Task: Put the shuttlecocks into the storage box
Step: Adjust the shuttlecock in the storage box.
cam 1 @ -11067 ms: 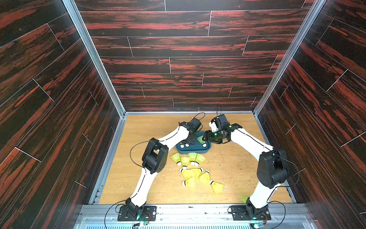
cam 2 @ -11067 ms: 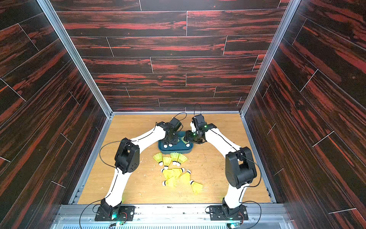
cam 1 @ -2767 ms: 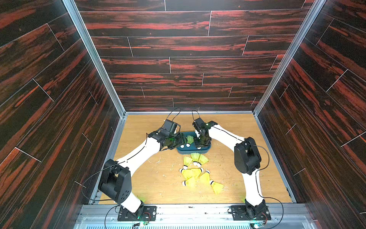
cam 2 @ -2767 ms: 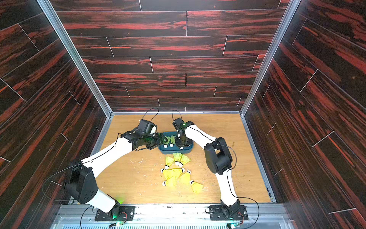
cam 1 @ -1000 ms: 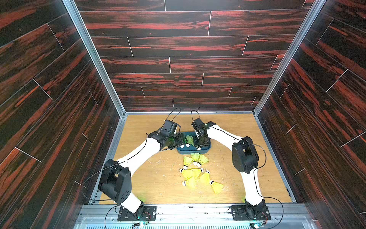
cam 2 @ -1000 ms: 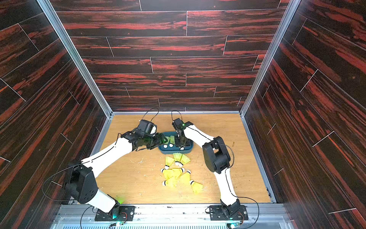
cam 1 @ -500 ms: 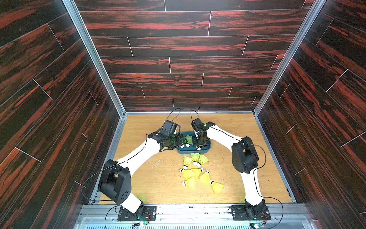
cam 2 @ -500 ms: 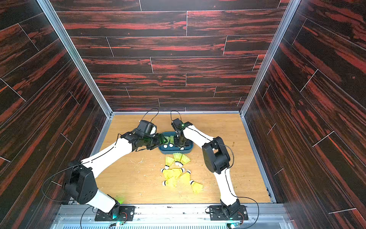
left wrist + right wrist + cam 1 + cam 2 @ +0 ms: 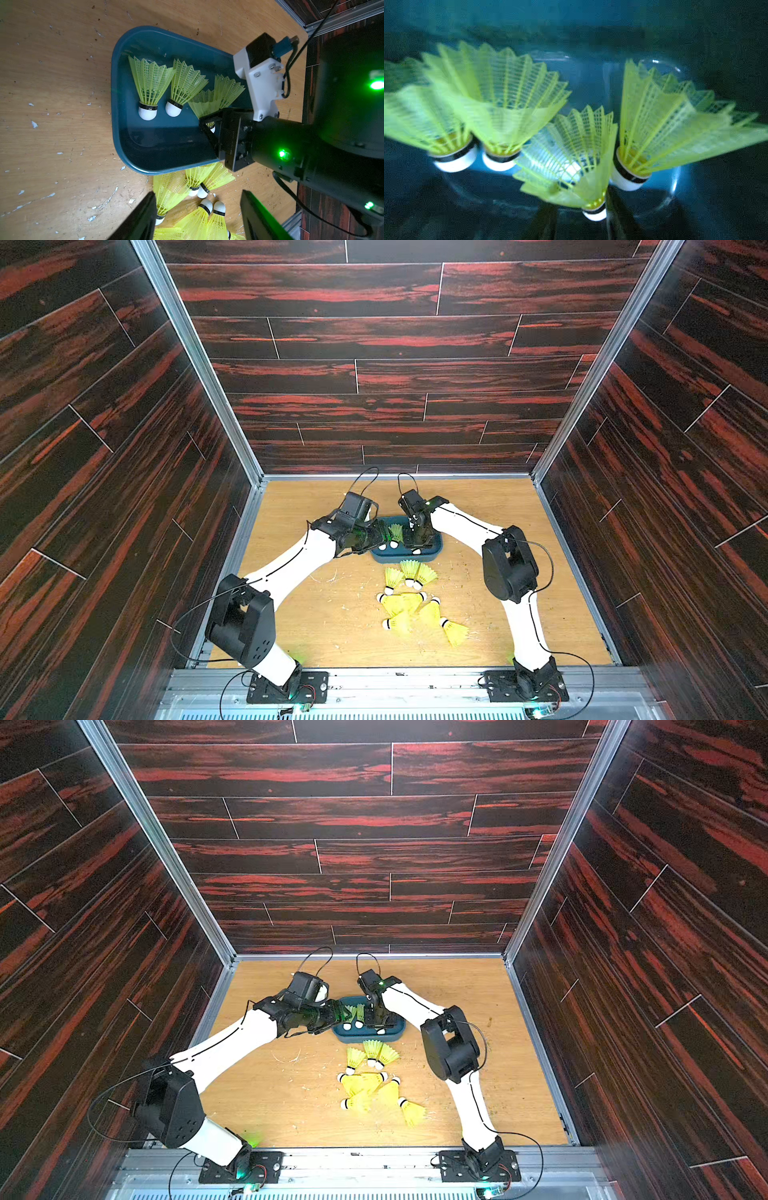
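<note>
Nearest the robot's bases, on the near side of both sets of fingers, a cluster of loose shuttlecocks (image 9: 409, 603) lies on the wooden counter (image 9: 316, 626). There are about eight, with corks and skirts pointing various ways. The farthest three sit just beside the near wall of the storage box (image 9: 405, 559). Pale flecks (image 9: 332, 578) are scattered over the counter on the near side of the left fingers (image 9: 139, 218).

The left fingers stand apart with nothing between them. In both top views they hang at the box's left end, pointing across it toward the right fingers (image 9: 614, 216). In the left wrist view some of the loose shuttlecocks show through the gap, lying on the counter beyond the fingertips.

The right fingers are down inside the box near its middle. One shuttlecock (image 9: 571, 158) has its white cork (image 9: 593, 215) between them, against one finger, and its skirt fans out past the fingertips. The right wrist view is blurred, so it cannot be told whether the fingers pinch the cork or merely flank it.

Between the left fingers and the right fingers, two more shuttlecocks (image 9: 149, 89) lie side by side on the box floor, corks toward the near wall and skirts toward the far one. A fourth shuttlecock (image 9: 664, 124) lies on the other side of the right fingers, turned the same way. Well beyond both sets of fingers rises the dark wood-grain back wall (image 9: 395, 406).
</note>
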{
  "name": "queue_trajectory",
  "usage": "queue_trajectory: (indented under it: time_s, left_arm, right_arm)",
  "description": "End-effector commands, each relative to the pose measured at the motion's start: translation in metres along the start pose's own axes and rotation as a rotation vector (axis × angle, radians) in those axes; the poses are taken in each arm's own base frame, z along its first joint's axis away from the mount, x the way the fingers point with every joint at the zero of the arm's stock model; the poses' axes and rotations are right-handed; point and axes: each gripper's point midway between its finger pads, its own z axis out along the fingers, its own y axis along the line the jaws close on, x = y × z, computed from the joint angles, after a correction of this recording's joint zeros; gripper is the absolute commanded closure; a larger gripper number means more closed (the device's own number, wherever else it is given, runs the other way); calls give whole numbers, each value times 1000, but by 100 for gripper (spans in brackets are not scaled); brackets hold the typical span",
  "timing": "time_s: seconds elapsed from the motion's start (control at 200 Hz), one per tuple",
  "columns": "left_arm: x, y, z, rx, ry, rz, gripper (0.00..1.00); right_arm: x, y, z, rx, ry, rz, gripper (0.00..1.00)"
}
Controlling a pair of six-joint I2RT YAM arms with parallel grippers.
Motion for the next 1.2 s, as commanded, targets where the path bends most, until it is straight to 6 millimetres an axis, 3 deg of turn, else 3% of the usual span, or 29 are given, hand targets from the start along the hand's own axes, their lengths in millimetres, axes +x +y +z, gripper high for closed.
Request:
queue_trajectory:
  time_s: [0.0, 0.205, 0.351, 0.611, 1.192]
  left_arm:
    - [-3, -4, -13, 17, -26, 8, 32]
    - [-4, -4, -12, 14, -28, 11, 32]
    - [-6, -5, -11, 17, -29, 12, 32]
    - [-5, -5, -11, 15, -28, 13, 32]
    - [-3, -6, -10, 26, -16, 9, 32]
  right_arm:
    - [4, -6, -2, 32, 17, 53, 65]
    - [4, -6, -11, 1, 13, 111, 70]
    - [7, -10, -7, -6, 36, 164, 74]
    - [8, -10, -11, -18, 42, 186, 74]
    - [7, -2, -29, -68, 29, 202, 54]
